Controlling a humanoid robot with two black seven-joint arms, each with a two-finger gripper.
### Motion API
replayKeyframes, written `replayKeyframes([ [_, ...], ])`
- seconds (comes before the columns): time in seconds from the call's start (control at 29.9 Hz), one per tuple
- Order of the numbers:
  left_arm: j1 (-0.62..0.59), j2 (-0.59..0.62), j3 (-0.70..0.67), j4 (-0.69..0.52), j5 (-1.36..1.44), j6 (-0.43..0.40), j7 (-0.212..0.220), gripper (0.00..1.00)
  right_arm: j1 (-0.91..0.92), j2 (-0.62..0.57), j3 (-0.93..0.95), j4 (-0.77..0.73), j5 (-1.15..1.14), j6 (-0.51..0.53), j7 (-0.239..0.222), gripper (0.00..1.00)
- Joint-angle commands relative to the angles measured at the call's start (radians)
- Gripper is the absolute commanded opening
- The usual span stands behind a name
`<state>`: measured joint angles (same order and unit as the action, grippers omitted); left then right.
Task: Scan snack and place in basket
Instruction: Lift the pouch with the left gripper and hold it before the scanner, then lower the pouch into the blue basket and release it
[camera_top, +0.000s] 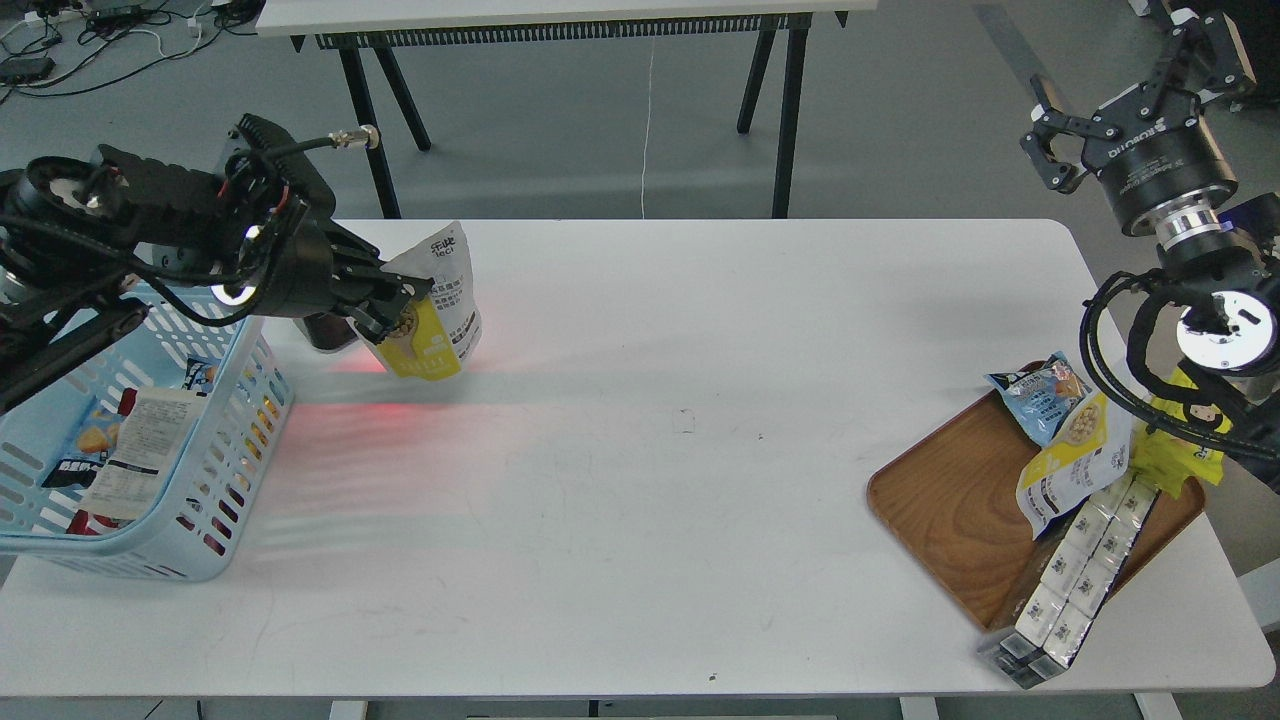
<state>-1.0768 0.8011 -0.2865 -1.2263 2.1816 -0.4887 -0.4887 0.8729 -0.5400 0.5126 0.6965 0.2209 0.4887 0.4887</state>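
1. Grey floor filled the background; a 2nd table (560, 20) w/ black legs stood behind, and loose cables (110, 30) lay on the floor at top left.
2. White worktable (640, 480) w/ rounded corners took up most of the view; a few small dark specks marked its surface, which was bare through the middle.
3. Red glow (390, 400) spread across the tabletop at left, under and in front of the held pouch, streaking toward the basket.
4. Left gripper (400, 300) was clamped on the snack (435, 305), pinching its left edge. Pouch was held above the table, tilted, white top up, yellow lower part down.
5. A small dark object (325, 335) sat on the table just behind the left gripper; couldn't tell what it was.
6. Basket (200, 500) sat at the table's left edge, light blue w/ slotted sides, partly under the left arm. Several packets and a white receipt-like slip (140, 450) lay inside. Snack was outside it, to its upper right, near but not touching.
7. Right gripper (1060, 135) was raised at upper right, off the far table edge, fingers spread apart, holding nothing.
8. Brown wooden tray (950, 510) lay at right, angled, its lower corner near the table's front edge.
9. On the tray: light blue snack bag (1040, 395), another yellow-and-white pouch (1075, 465), a row of white cartons (1080, 570) reaching past the tray's lower rim, and a bright yellow packet (1190, 440) partly hidden by the right arm.
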Motion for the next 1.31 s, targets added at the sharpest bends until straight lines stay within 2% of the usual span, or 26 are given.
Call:
replayKeyframes([
  [0.0, 0.0, 0.003, 0.0, -0.002, 0.0, 0.0, 0.0, 0.0, 0.0, 0.0, 0.001, 0.0, 0.0, 0.0, 0.0, 0.99],
  [0.3, -0.005, 0.029, -0.048, -0.059, -0.04, 0.0, 0.0, 0.0, -0.002, -0.005, 0.001, 0.002, 0.0, 0.0, 0.0, 0.99],
  [0.57, -0.011, 0.246, -0.108, -0.188, -0.291, 0.0, 0.0, 0.0, -0.003, -0.011, 0.001, 0.002, 0.0, 0.0, 0.0, 0.99],
  [0.9, 0.0, 0.519, -0.092, -0.171, -0.375, 0.0, 0.0, 0.0, -0.006, 0.0, 0.001, -0.009, 0.0, 0.0, 0.0, 0.99],
  [1.1, 0.008, 0.59, -0.011, -0.11, -0.376, 0.0, 0.0, 0.0, -0.011, 0.002, 0.001, -0.011, 0.0, 0.0, 0.0, 0.99],
  [1.27, 0.008, 0.604, 0.055, -0.104, -0.385, 0.0, 0.0, 0.0, -0.014, 0.002, 0.001, -0.011, 0.0, 0.0, 0.0, 0.99],
])
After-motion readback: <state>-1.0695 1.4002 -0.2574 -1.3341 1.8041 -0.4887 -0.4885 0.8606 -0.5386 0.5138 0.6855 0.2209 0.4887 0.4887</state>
